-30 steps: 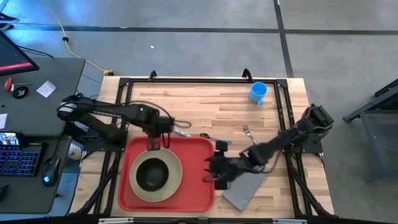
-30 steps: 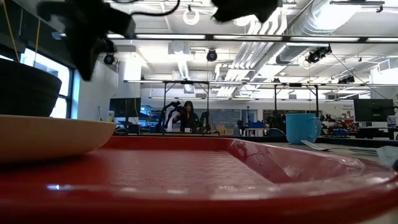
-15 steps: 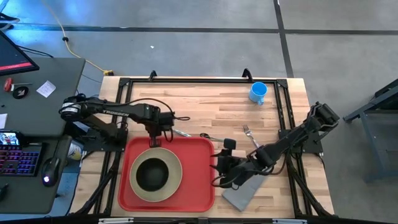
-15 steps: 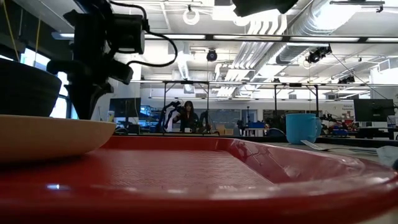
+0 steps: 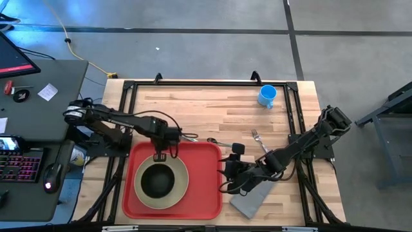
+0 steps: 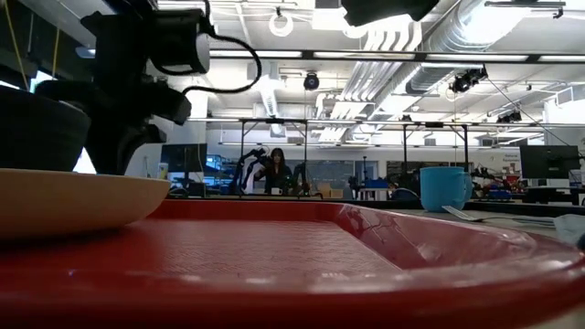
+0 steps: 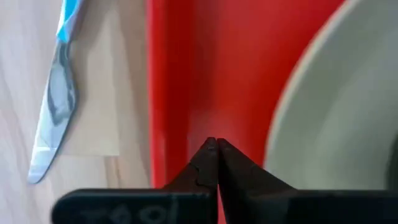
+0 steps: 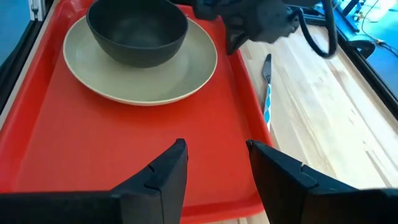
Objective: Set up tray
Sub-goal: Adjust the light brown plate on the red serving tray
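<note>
1. The red tray (image 5: 207, 154) lies on the near part of the wooden table (image 5: 219, 109), a bit toward the left arm's side
2. A cream plate (image 5: 181, 187) sits on the tray, on the half nearer the left arm
3. A dark bowl (image 5: 157, 181) sits in the middle of the plate
4. The left gripper (image 5: 159, 154) is over the far edge of the tray, just beside the plate's rim
5. Its two fingers (image 7: 208, 163) are pressed together with nothing between them, and the tips point down at the red floor of the tray by the raised rim
6. The right gripper (image 5: 226, 173) is at the tray's other side, over the edge nearest the right arm
7. Its fingers (image 8: 163, 171) are spread apart and hold nothing; they hang above the bare red part of the tray
8. A knife with a blue handle (image 5: 187, 137) lies on the wood just past the far edge of the tray, close to the left gripper
9. A grey napkin (image 5: 253, 193) lies on the table next to the tray, under the right arm
10. A fork (image 5: 259, 141) lies on the wood a little farther back, near the right arm
11. A blue cup (image 5: 267, 96) stands near the far edge of the table, well apart from the tray
12. In the low view a person (image 6: 275, 173) shows far off in the room behind the table
</note>
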Controlling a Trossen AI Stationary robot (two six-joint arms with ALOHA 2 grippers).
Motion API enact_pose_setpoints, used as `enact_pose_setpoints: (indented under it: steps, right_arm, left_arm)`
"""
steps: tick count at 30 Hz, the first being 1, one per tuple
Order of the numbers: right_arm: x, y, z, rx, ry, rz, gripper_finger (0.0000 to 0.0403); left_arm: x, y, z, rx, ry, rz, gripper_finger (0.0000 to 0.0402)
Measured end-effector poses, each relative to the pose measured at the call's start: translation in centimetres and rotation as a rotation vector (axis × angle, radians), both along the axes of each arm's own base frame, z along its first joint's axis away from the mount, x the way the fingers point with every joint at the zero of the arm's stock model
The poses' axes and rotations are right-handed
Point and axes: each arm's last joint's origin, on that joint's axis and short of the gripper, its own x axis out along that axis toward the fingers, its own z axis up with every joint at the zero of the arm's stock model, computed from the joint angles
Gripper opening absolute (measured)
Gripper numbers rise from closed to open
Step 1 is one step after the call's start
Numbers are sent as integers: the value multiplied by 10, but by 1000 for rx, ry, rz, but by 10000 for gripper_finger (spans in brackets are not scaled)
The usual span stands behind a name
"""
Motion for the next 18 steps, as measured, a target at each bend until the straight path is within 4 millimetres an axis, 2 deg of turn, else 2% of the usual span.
enact_pose_setpoints:
  steps: [6,12,18]
  right_arm:
    - [0,0,0,-4,2,-6,165]
    - [0,-1,0,-6,2,-8,165]
    - [0,-1,0,-6,3,-8,165]
  left_arm:
    - [2,-8,-1,-14,-6,-7,23]
    - [2,-12,-1,-67,-3,-9,63]
    - [2,-18,-1,-104,-5,-36,20]
